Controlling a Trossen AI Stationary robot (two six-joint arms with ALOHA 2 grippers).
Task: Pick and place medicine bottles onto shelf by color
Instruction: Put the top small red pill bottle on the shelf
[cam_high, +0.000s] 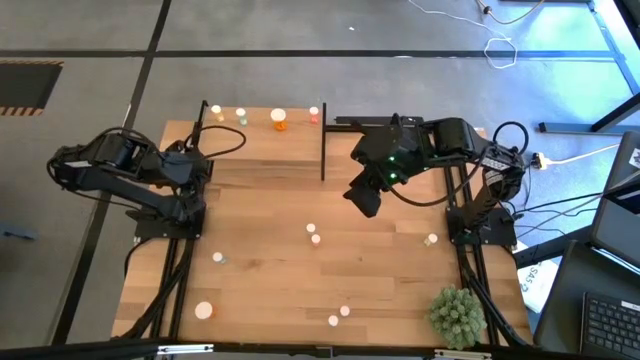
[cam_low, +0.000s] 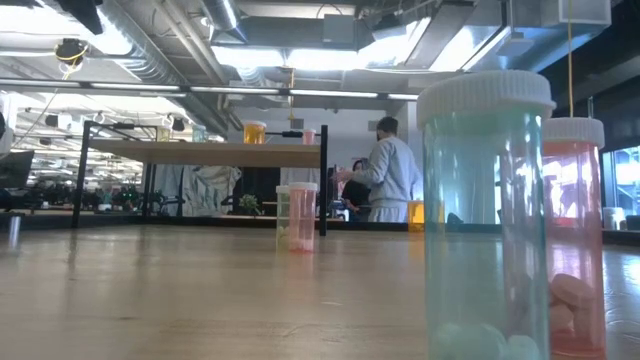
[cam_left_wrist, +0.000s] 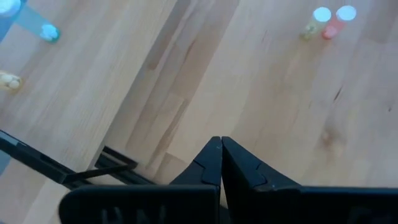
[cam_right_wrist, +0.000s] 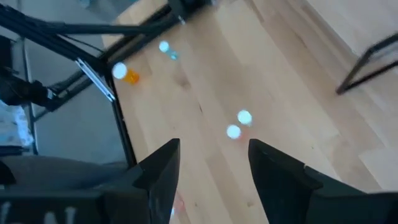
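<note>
Four bottles (cam_high: 279, 121) stand on the shelf (cam_high: 262, 150) at the table's (cam_high: 270, 270) far edge; seven more dot the tabletop. The right gripper (cam_high: 362, 199) hangs above mid-table, jaws wide and empty. The left gripper (cam_left_wrist: 221, 163) waits by the shelf's left end, jaws pressed together on nothing.

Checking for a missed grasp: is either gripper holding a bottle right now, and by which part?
Nothing is held. The right gripper is open and empty above the table; the left gripper is shut on nothing.
</note>
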